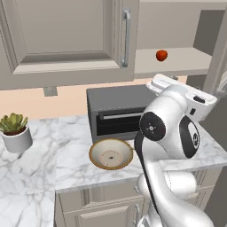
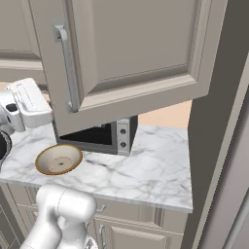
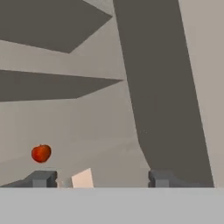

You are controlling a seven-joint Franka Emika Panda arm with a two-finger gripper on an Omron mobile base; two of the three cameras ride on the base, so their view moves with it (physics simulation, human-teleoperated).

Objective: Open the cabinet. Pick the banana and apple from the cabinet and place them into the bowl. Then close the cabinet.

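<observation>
The cabinet [image 1: 66,40] has its left door shut, while its right door [image 2: 136,53] hangs swung open over the counter. On the bare shelf [image 1: 181,60] inside lies the small red apple [image 1: 162,55], alone. The banana is out of view. In the hand view, my gripper [image 3: 101,179] is open with nothing between its fingertips [image 3: 41,178]; it faces into the cabinet, and the apple [image 3: 41,153] sits just above the left tip, farther in. The cream bowl [image 1: 111,154] with the golden-brown rim stands empty on the marble counter, below and to the left of my hand.
A dark toaster oven [image 1: 117,111] stands behind the bowl under the cabinet. A potted plant [image 1: 15,133] is at the far left of the counter. The open door's long handle [image 2: 68,68] hangs close to my hand. A tall dark panel [image 2: 219,121] borders the right.
</observation>
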